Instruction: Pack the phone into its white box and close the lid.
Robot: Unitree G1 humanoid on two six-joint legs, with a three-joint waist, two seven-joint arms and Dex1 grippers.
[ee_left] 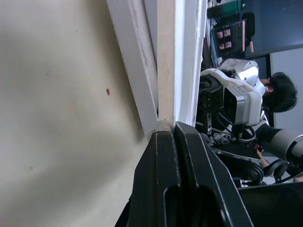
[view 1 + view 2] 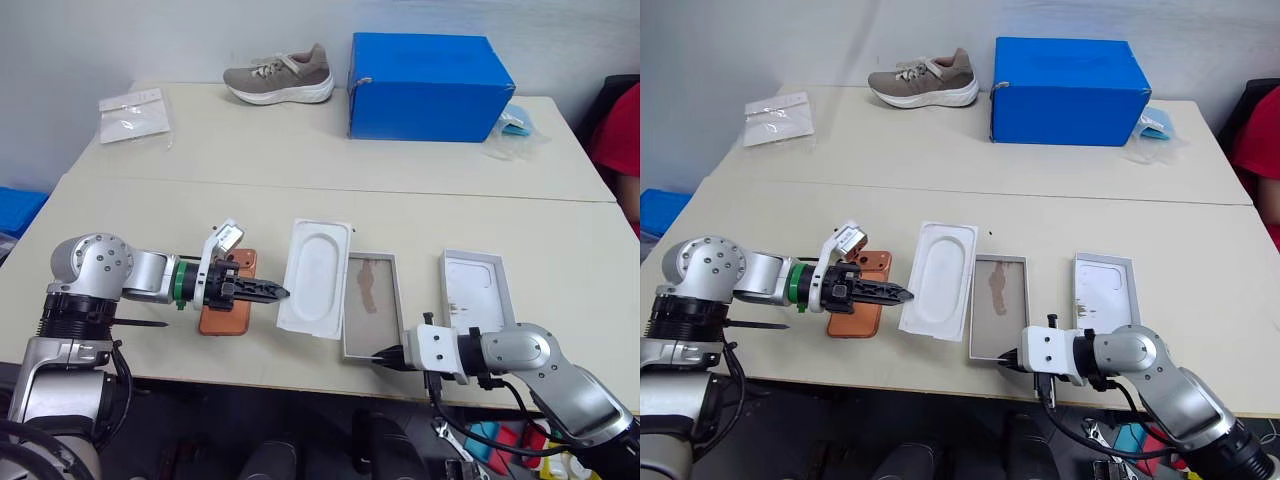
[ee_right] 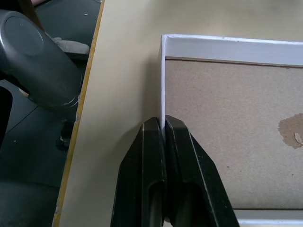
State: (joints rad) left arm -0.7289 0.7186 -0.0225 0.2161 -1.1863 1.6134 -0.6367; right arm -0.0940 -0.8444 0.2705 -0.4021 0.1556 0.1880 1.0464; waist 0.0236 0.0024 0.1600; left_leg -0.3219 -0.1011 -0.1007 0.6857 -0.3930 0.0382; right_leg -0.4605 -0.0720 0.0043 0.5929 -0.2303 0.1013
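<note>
The copper-orange phone (image 2: 222, 320) lies flat near the table's front left. My left gripper (image 2: 282, 293) is shut and empty just above it. It points right, its tips at the left edge of the white insert (image 2: 318, 275). In the left wrist view its fingertips (image 1: 166, 135) meet that insert's edge. The white box (image 2: 372, 335), stained grey-brown inside, sits open beside the insert. My right gripper (image 2: 385, 355) is shut on its near rim. The right wrist view shows its fingers (image 3: 154, 142) pinching the thin white wall. The lid (image 2: 478, 290) lies open to the right of the box.
At the back stand a big blue box (image 2: 425, 88), a beige shoe (image 2: 280, 76) and a clear plastic bag (image 2: 135, 113). A person in red (image 2: 622, 130) is at the right edge. The table's front edge runs just under my right gripper.
</note>
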